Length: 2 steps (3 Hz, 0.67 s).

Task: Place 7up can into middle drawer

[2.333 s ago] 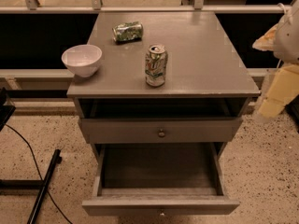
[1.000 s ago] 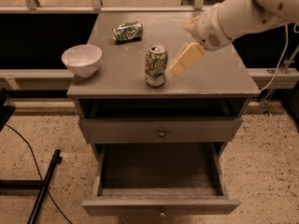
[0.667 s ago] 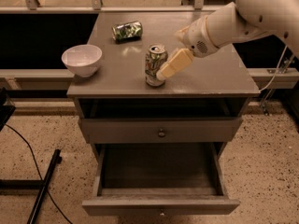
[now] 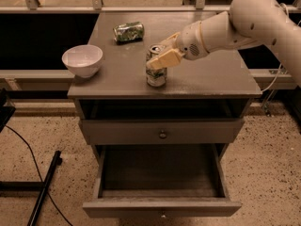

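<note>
The 7up can [image 4: 156,75] stands upright on the grey cabinet top [image 4: 207,74], near its front middle. My gripper [image 4: 162,51] reaches in from the right and is open around the can's upper part, one finger [image 4: 165,59] in front of it and one behind. The can still rests on the top. The middle drawer [image 4: 141,207] is pulled out below, a deep open box with a dark floor, and nothing shows inside it.
A darker green can [image 4: 128,32] lies on its side at the back of the top. A white bowl [image 4: 83,60] sits at the left front corner. A shut drawer front with a round knob [image 4: 162,134] is above the open drawer. A black stand and cable [image 4: 42,187] lie on the floor at left.
My arm swung in from the right edge, and the gripper moved left and down until it came around the can's top. The can has not moved.
</note>
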{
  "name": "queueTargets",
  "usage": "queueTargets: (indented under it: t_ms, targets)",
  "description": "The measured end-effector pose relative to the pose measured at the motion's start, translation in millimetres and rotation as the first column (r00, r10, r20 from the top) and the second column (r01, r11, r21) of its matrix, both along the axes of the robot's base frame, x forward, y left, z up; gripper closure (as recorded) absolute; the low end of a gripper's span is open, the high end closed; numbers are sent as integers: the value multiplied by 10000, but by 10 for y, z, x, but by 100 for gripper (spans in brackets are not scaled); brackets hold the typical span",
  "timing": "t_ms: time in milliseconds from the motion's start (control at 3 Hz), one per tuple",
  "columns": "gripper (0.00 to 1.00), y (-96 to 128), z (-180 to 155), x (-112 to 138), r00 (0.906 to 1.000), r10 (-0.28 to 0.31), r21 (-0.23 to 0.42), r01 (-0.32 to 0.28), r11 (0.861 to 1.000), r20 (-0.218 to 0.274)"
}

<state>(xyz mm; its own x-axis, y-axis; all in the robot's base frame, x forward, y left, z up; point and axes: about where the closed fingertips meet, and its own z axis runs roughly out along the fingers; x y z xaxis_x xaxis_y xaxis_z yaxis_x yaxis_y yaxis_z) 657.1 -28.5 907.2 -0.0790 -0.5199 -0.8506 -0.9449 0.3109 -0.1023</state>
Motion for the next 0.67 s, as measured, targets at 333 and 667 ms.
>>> queueTargets:
  t_ms: [333,667]
  targets:
    - [64,141,138,-76,9963,814,1011,-839,9913,282]
    - [88,169,181,-222,9861,1598,1962,-1656,9665,450]
